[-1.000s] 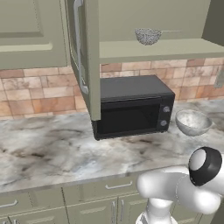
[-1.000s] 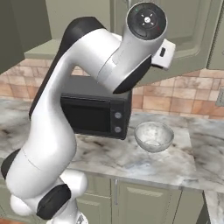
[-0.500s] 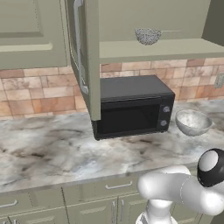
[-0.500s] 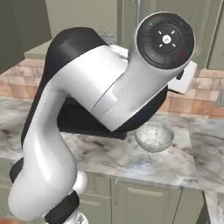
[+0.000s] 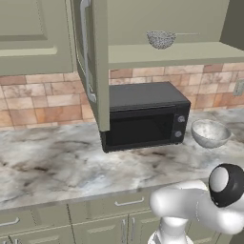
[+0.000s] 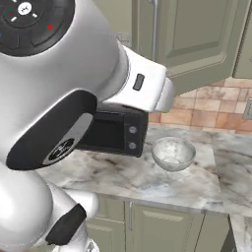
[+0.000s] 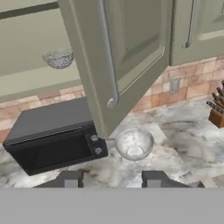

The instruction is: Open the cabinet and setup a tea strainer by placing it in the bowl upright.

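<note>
cabinet [image 7: 131, 48]: your doors stand swung open, upper frame.
tea strainer [image 5: 161, 39]: on the shelf, upper right.
bowl [image 5: 210, 133]: on the tabletop [image 5: 52, 162], right of the microwave [image 5: 143, 116].
end effector [image 7: 111, 179]: fingers parted, holding nothing.

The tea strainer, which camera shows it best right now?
The left base view: the tea strainer sits unobstructed on the open cabinet shelf, mesh cup and thin handle both visible. The hand view shows its mesh cup slightly larger, beside the open door. In the right base view the arm covers that shelf.
</note>
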Controlling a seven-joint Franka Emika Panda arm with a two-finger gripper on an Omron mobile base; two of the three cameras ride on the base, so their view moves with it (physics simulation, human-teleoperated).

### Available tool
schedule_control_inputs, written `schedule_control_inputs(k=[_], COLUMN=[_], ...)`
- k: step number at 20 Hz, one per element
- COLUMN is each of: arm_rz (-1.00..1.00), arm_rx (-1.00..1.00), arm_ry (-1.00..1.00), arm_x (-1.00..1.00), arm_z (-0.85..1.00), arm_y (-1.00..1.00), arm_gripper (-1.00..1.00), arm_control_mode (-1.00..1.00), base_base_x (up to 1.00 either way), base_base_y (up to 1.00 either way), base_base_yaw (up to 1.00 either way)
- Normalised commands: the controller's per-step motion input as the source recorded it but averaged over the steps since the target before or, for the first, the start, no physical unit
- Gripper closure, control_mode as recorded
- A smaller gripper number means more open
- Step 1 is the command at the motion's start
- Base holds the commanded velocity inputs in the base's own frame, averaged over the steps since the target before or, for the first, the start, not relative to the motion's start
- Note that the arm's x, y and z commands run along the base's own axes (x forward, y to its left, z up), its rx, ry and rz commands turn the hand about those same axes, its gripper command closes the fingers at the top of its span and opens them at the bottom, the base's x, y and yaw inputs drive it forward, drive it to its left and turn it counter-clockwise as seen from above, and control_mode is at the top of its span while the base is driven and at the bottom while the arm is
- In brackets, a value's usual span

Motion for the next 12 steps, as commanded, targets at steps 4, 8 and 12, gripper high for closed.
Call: schedule_control_inputs(k=[4,8,12], arm_rz=[-0.33,-0.27,-0.08], arm_rx=[-0.19,-0.33,-0.60], arm_ry=[0.01,0.07,0.19], arm_x=[-0.34,-0.18,0.10], arm_z=[0.00,-0.03,-0.42], arm_y=[1.00,1.00,0.90], arm_gripper=[-1.00,-1.00,-1.00], arm_control_mode=[-1.00,-1.00,-1.00], base_base_x=[0.00,0.00,0.00], base_base_y=[0.00,0.00,0.00], base_base_yaw=[0.00,0.00,0.00])
